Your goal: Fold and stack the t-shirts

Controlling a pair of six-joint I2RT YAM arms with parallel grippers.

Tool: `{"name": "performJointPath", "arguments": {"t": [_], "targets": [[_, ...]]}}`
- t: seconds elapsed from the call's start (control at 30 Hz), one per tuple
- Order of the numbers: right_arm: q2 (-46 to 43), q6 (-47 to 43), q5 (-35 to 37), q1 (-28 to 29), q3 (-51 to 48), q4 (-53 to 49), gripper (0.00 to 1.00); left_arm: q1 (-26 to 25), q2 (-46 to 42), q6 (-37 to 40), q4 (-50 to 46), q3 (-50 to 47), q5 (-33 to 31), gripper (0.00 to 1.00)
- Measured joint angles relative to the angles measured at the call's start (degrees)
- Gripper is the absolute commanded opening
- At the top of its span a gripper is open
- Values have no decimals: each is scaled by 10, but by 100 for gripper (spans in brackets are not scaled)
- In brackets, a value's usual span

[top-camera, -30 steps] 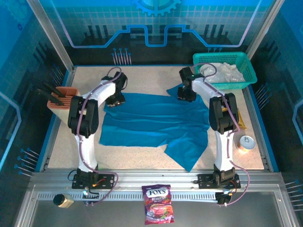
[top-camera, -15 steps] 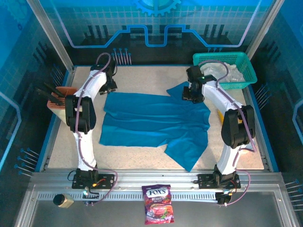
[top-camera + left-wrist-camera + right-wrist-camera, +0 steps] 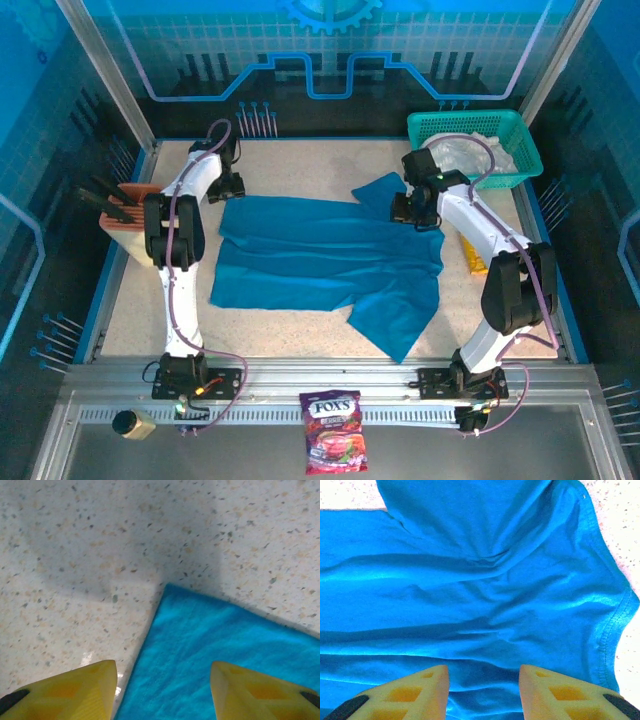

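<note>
Jaws both gape empty over teal t-shirt [image 3: 330, 265]; candy bag [image 3: 335, 445] reads FOX'S.

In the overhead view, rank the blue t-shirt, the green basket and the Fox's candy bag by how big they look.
Largest to smallest:
1. blue t-shirt, by far the largest.
2. green mesh basket.
3. Fox's candy bag, clearly smaller than the basket here.

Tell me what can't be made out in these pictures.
Top view: clear plastic in the mesh basket, crossed by a cable and too small; shape unclear.
Top view: yellow object, mostly hidden behind the right arm.
Wrist views: left gripper and right gripper finger pads cut off by the bottom edge, so contact with the teal-blue t-shirt is unclear.
</note>
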Motion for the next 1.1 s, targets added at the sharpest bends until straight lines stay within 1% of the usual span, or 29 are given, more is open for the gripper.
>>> {"name": "performJointPath", "arguments": {"t": [0.1, 0.27, 0.4, 0.53, 0.67, 0.8, 0.9, 0.97, 1.1], "targets": [[0, 0, 0, 0, -3, 0, 43, 2, 14, 13, 4, 10, 7, 48], [-2, 0, 1, 0, -4, -1, 43, 7, 50, 33, 2, 41, 15, 48], [-9, 0, 4, 0, -7, -2, 43, 10, 91, 52, -7, 97, 17, 48], [-12, -2, 5, 0, -11, -5, 43, 11, 122, 69, -23, 150, 24, 45], [-14, -2, 4, 0, -15, -7, 43, 11, 123, 78, -19, 146, 32, 44], [-14, -2, 4, 0, -15, -7, 43, 11, 99, 79, 4, 103, 37, 43], [-16, -2, 4, 0, -15, -7, 43, 11, 88, 78, 14, 82, 40, 37], [-19, -2, 4, 0, -15, -7, 44, 12, 83, 78, 20, 73, 40, 30], [-27, -2, 4, 0, -15, -7, 44, 17, 75, 74, 28, 58, 38, 6]]}}
